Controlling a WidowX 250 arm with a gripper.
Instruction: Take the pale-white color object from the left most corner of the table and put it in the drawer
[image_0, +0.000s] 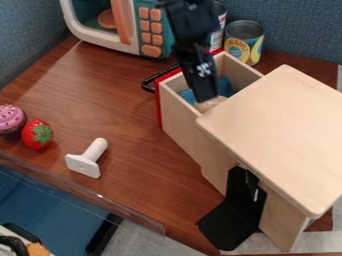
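Observation:
The black gripper (204, 82) hangs over the open drawer (179, 110) of the wooden box, its lower end between the drawer's walls. A pale, beige thing (211, 103) lies in the drawer just below the gripper, partly hidden by the gripper and the box top; whether they touch is unclear. Blue material (226, 86) lies beside it in the drawer. On the table, left of the box and near the front edge, lies a white T-shaped object (87, 159), well apart from the gripper.
A strawberry (37, 134) and a pink-topped cupcake (11, 120) stand at the left. A toy microwave (120, 25) is at the back, with a can (244, 41) behind the drawer. The box's wooden top (280, 135) rises at the right. A clear strip (80, 192) borders the front edge.

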